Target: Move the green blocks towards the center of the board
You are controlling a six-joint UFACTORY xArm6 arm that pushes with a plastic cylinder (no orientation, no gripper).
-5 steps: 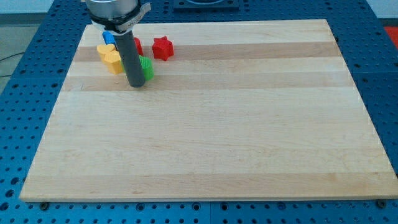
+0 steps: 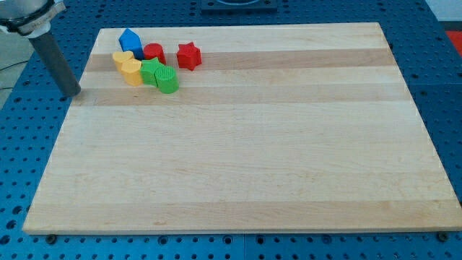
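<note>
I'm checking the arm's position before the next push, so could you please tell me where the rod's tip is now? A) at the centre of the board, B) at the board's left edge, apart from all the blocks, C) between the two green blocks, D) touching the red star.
B: my tip sits at the board's left edge, to the view's left of the yellow blocks and the green blocks, touching none.

- Board (image 2: 253, 144): pale wood, banded in light stripes.
- Blocks: blue (image 2: 131, 40), red cylinder (image 2: 153, 52), red star (image 2: 188, 55), two yellow (image 2: 127, 66), two green (image 2: 160, 74).
- Surrounding bench (image 2: 22, 144): blue, dotted with holes.
- Rod (image 2: 56, 61): dark grey.
</note>
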